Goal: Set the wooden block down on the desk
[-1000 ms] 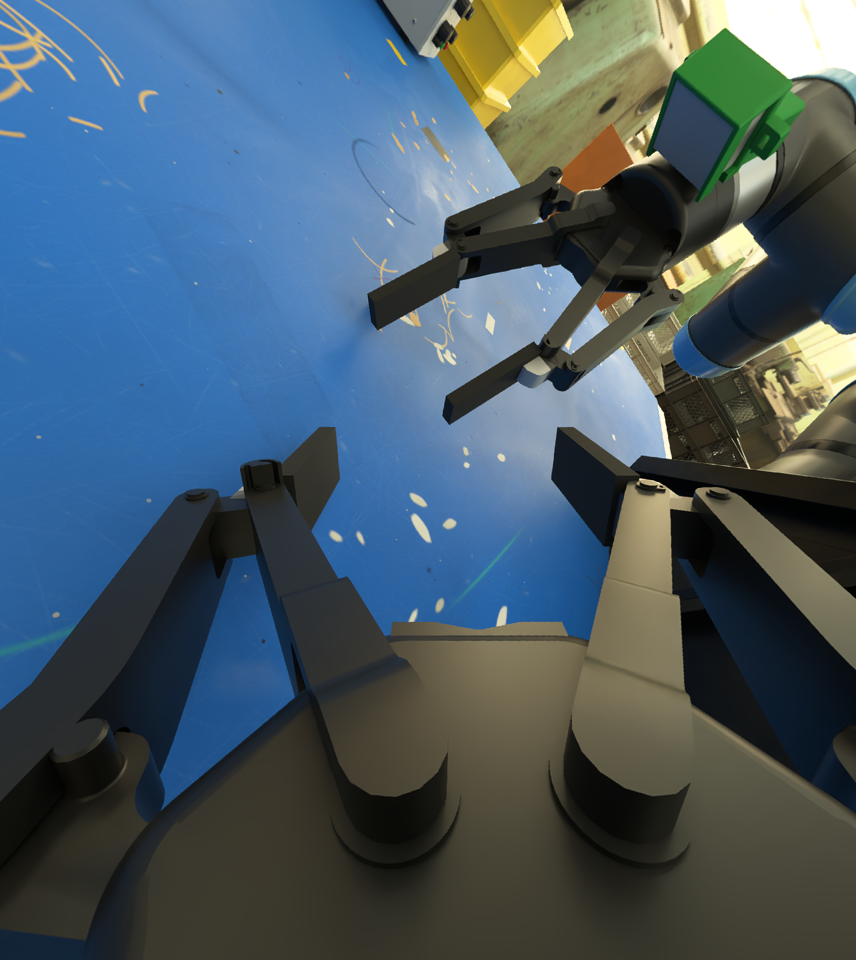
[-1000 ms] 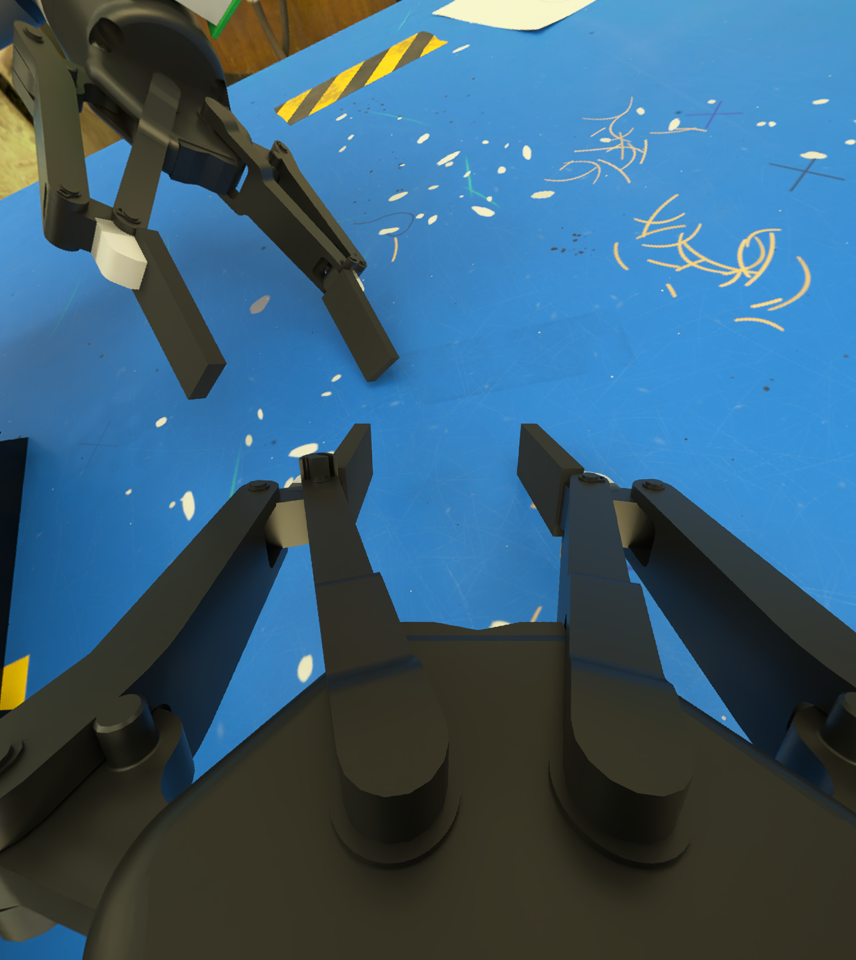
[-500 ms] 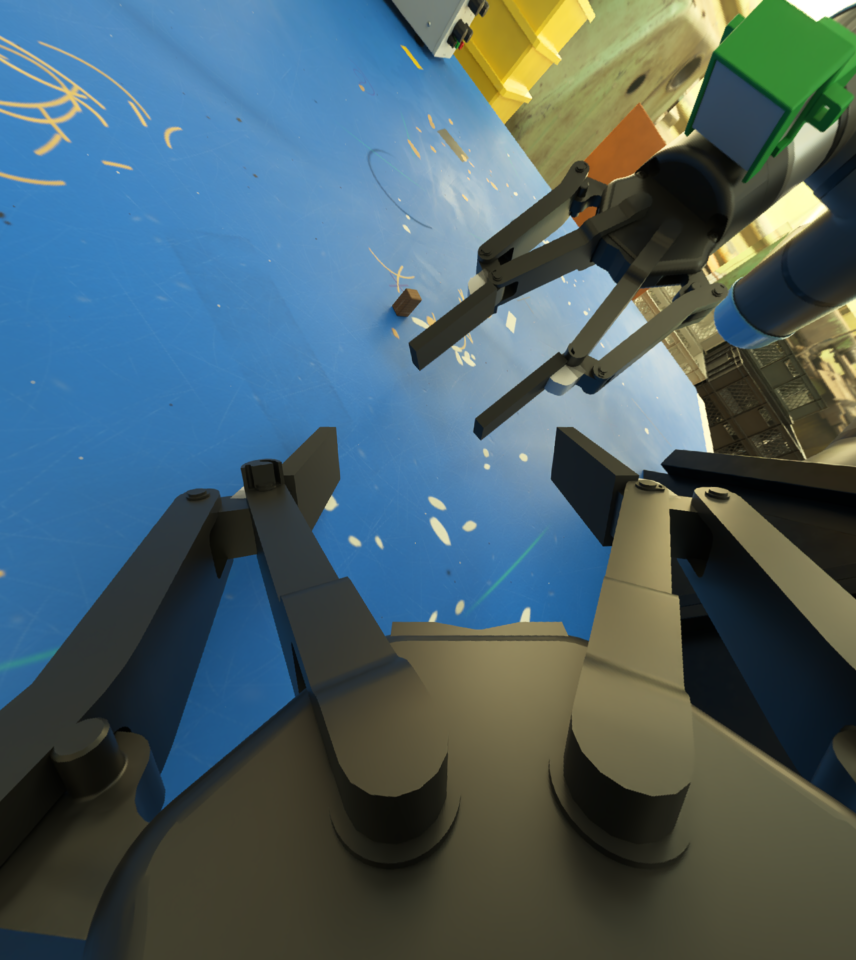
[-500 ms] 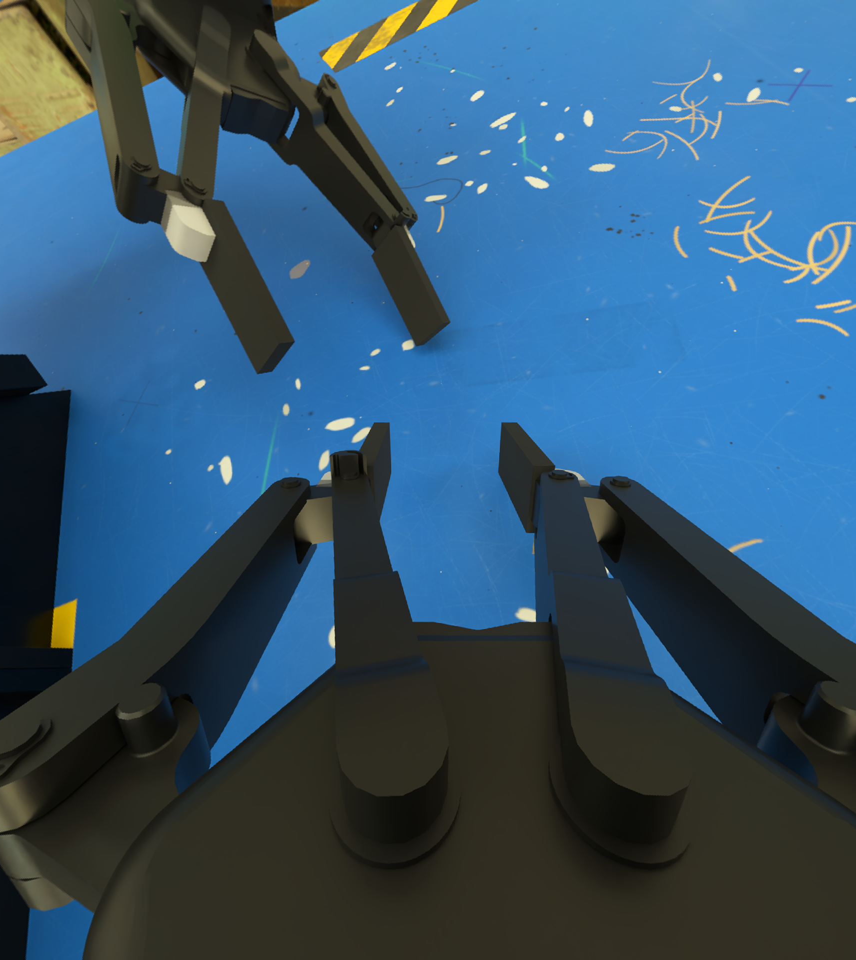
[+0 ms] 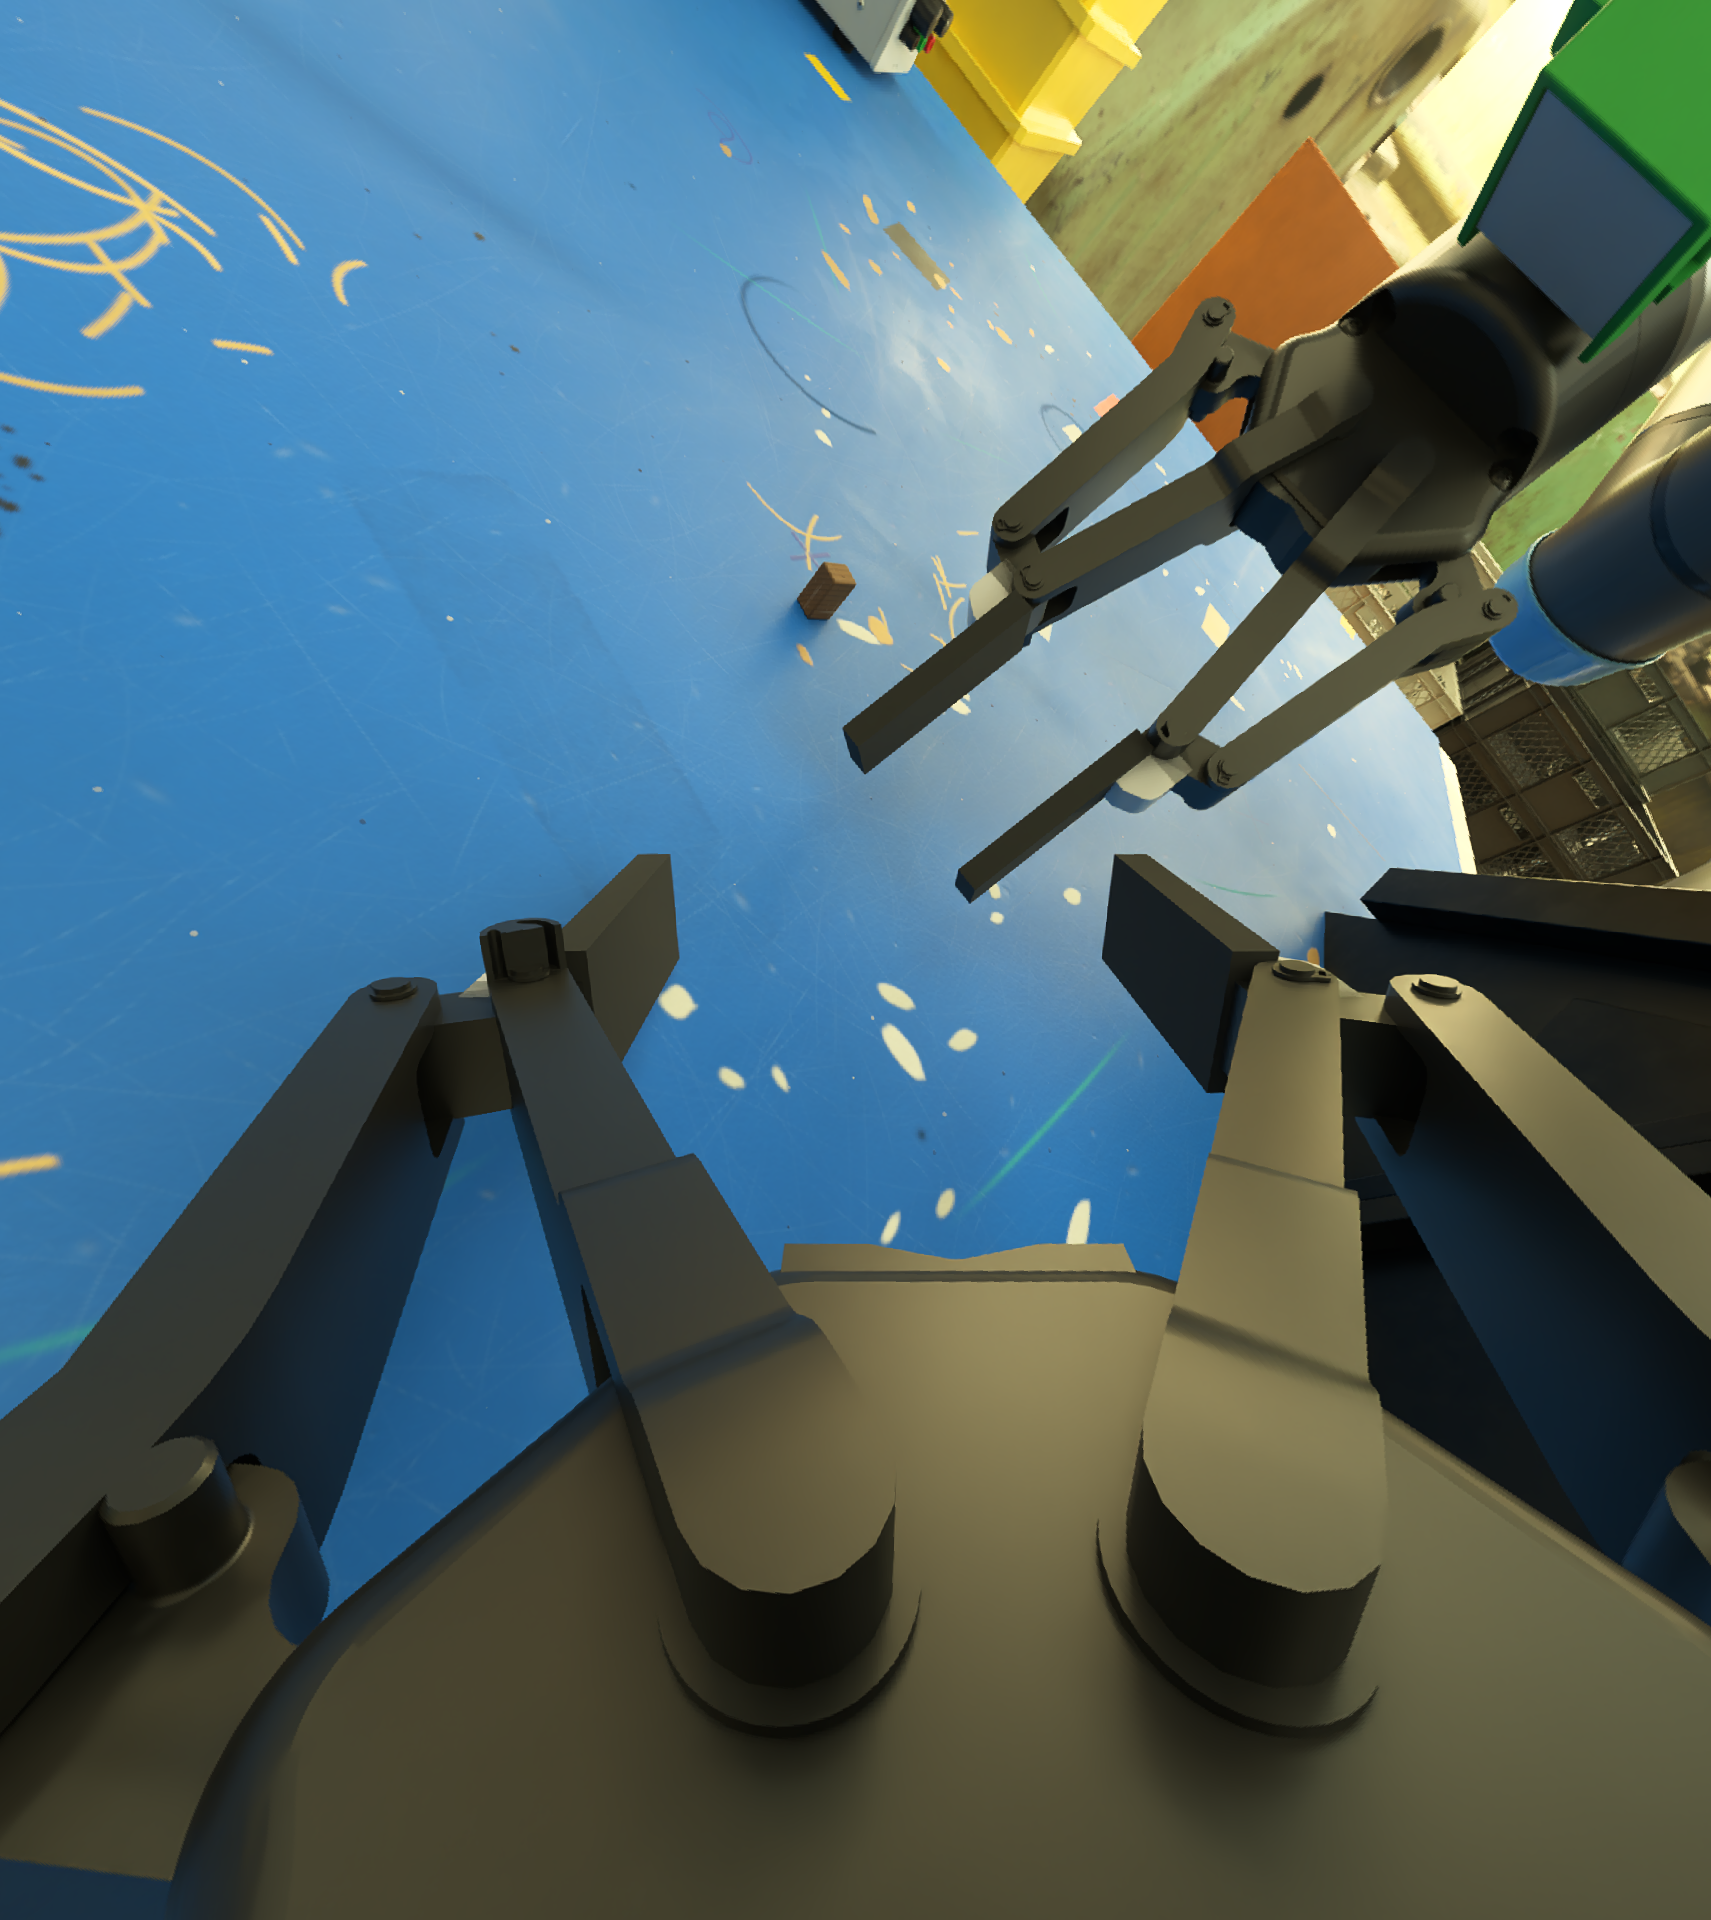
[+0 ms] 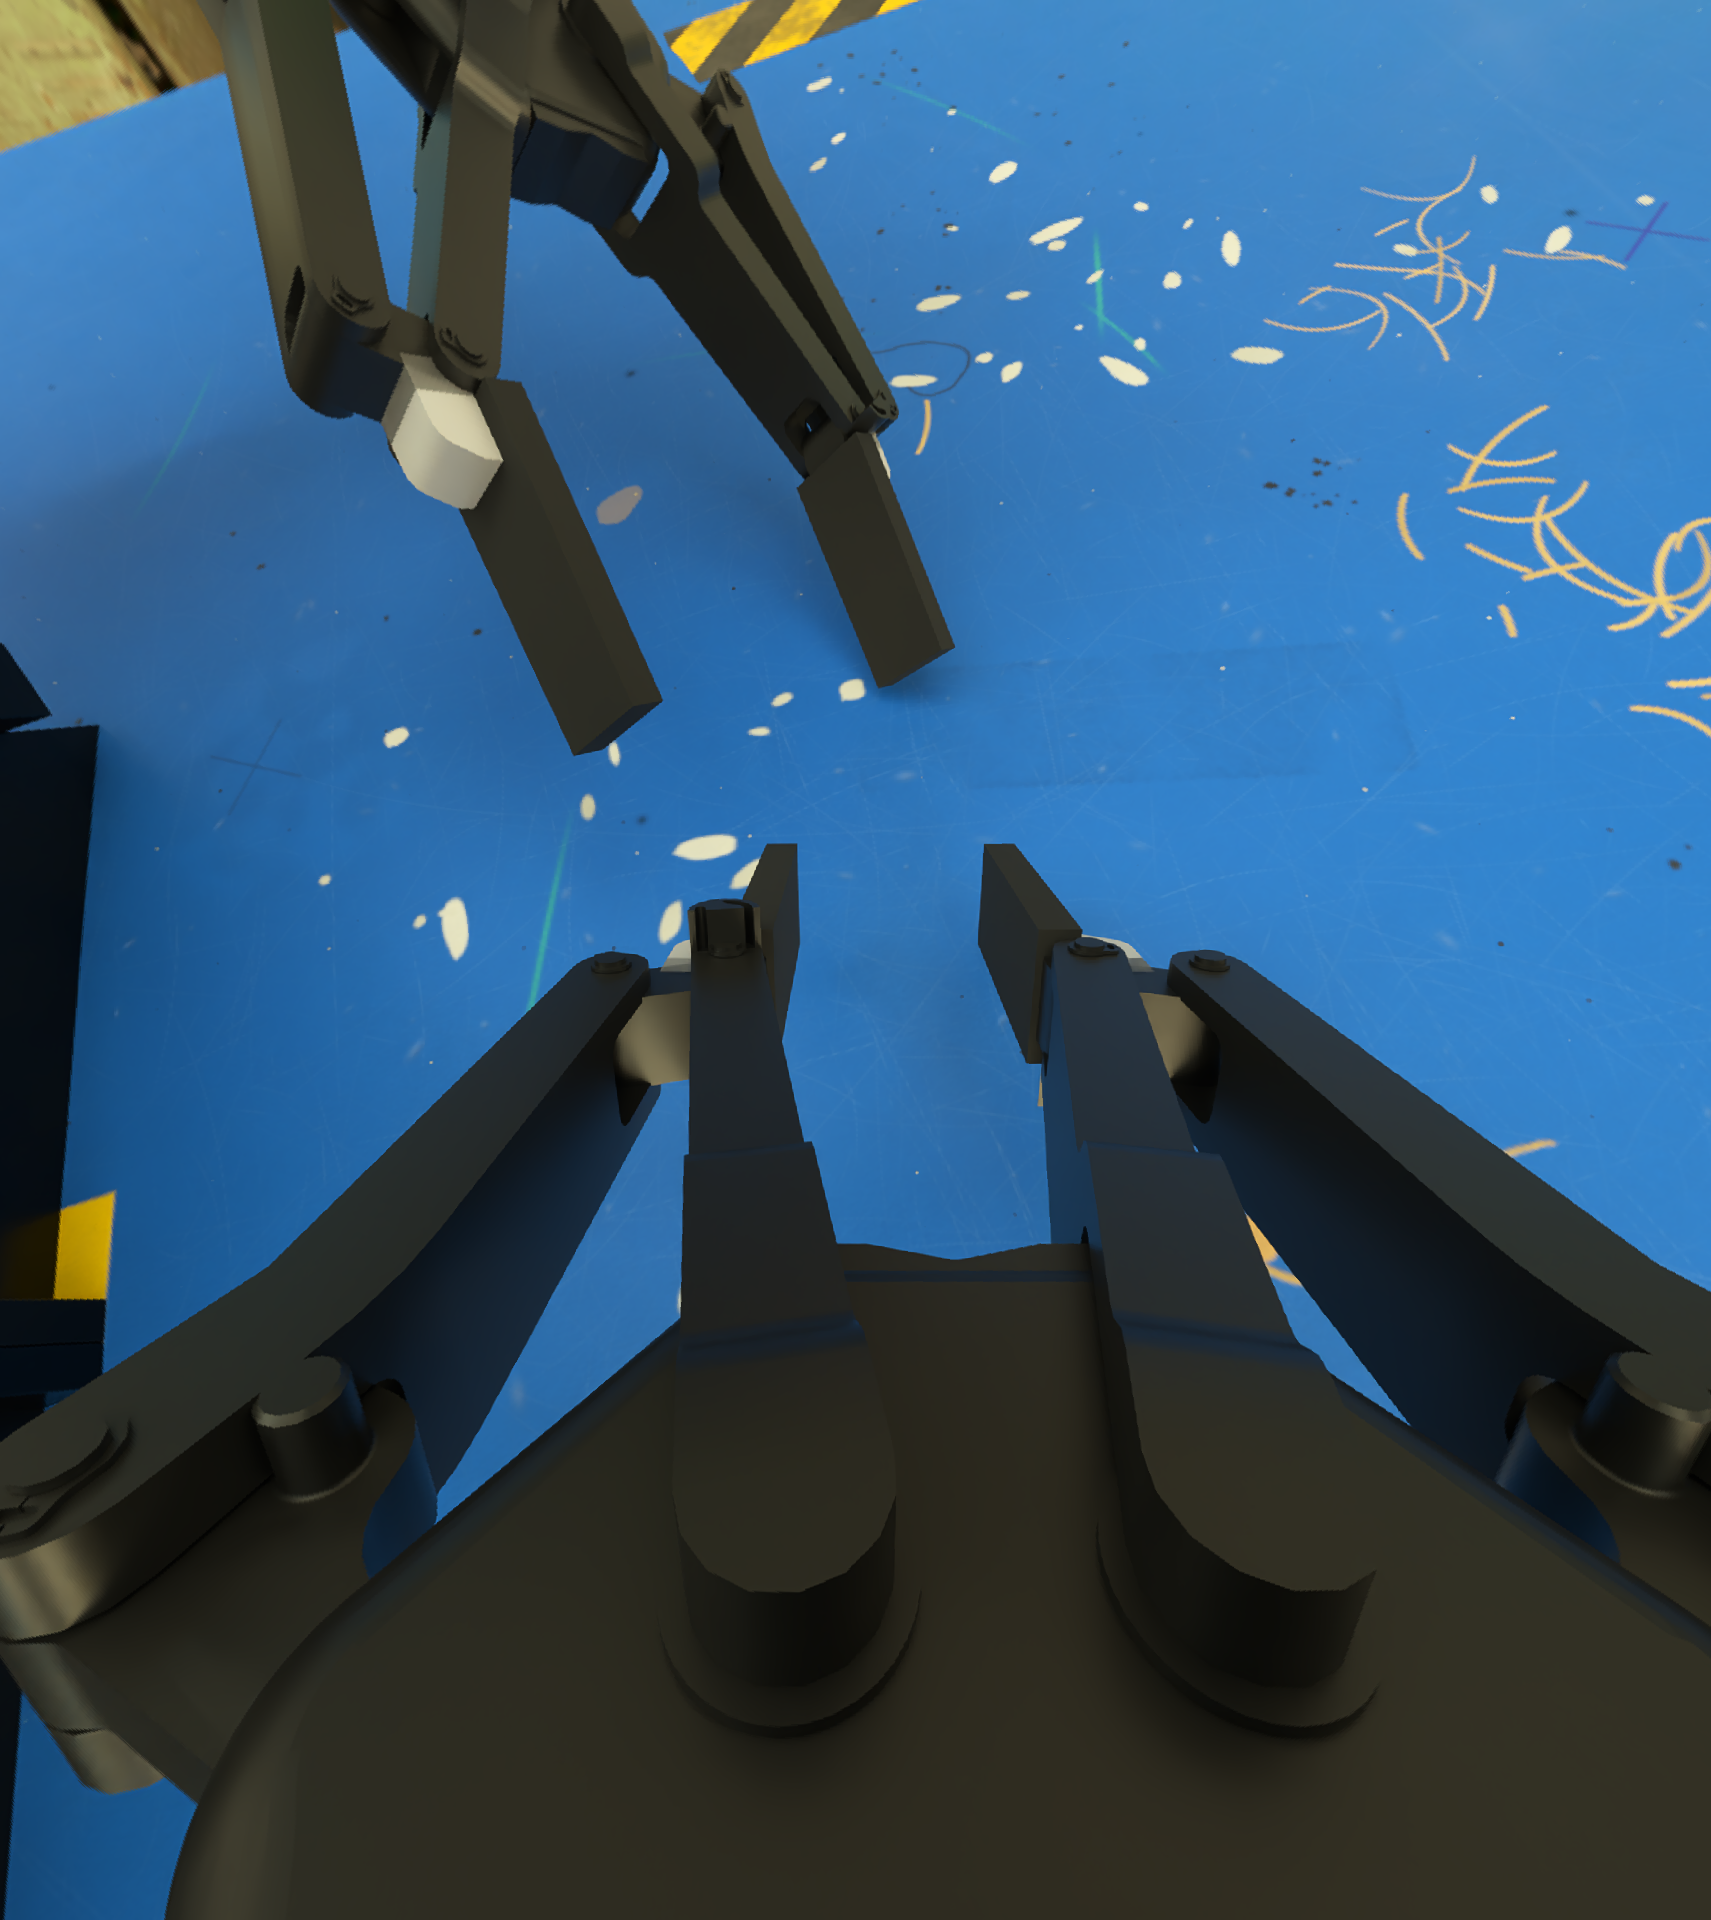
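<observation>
A: Start at the left gripper (image 5: 887, 940). What does it have?

B: Nothing. Its dark fingers stand wide apart with only the scuffed blue desk (image 5: 311, 675) showing between them. The right gripper (image 6: 887, 925) holds nothing either; its fingers are parted, more narrowly.

A: And the small brown wooden block (image 5: 826, 590)?

B: It lies flat on the desk, ahead of the left gripper and well beyond its fingertips, apart from both grippers. In the left wrist view the right gripper (image 5: 918, 810) hangs just to the block's right, with its upper fingertip pointing back below the block, so I judge the right arm nearer. The right wrist view does not show the block at all.

A: Its long axis?

B: It seems to run up and to the right in the left wrist view, but the block is too small to be sure.

A: So the placing is done?

B: It looks so: the block rests free on the desk, and what remains is to draw clear without nudging it.

A: Any containers?

B: A yellow bin (image 5: 1027, 73) beyond the desk's far edge, past a small white box (image 5: 877, 26); its contents are hidden.
</observation>
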Motion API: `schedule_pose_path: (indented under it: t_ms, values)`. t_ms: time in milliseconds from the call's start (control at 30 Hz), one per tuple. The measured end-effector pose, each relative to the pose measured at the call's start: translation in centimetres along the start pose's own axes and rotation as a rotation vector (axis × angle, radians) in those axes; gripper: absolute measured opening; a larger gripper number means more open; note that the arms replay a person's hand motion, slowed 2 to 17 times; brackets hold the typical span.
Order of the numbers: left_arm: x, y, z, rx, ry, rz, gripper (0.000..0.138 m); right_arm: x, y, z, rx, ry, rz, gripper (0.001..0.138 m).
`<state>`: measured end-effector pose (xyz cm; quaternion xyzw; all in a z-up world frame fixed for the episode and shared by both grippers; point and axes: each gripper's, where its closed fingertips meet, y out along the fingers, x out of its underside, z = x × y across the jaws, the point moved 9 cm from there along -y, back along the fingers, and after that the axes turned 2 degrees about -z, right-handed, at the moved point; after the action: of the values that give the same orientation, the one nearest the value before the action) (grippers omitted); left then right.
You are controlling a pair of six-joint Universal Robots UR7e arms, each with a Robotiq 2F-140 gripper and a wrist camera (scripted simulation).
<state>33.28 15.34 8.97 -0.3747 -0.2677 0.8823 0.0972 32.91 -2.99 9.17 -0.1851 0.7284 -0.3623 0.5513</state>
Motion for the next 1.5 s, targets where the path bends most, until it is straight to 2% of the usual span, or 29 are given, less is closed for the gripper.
schedule_pose_path:
  t_ms: [367,533,733,1033,1300,1500]
  values:
    - [-0.17,0.09,-0.14,0.026,-0.024,0.012,0.106,-0.23,0.99,-0.42,0.076,-0.03,-0.09,0.046]
    - [-0.25,0.11,-0.23,0.033,-0.035,0.019,0.106,-0.43,0.96,-0.43,0.095,-0.003,-0.1,0.046]
    - [-0.35,0.13,-0.37,0.03,-0.038,0.029,0.106,-0.38,0.84,-0.29,0.093,0.077,-0.097,0.048]
    - [-0.56,0.15,-0.66,0.013,-0.036,0.045,0.107,-0.44,0.74,-0.1,0.054,0.262,-0.037,0.054]
    - [-0.82,0.22,-0.86,0.021,-0.04,0.048,0.107,-0.35,0.5,0.18,0.012,0.513,0.066,0.061]
    - [-0.97,0.29,-0.92,0.028,-0.04,0.046,0.108,0.04,0.21,0.48,-0.058,0.707,0.178,0.067]
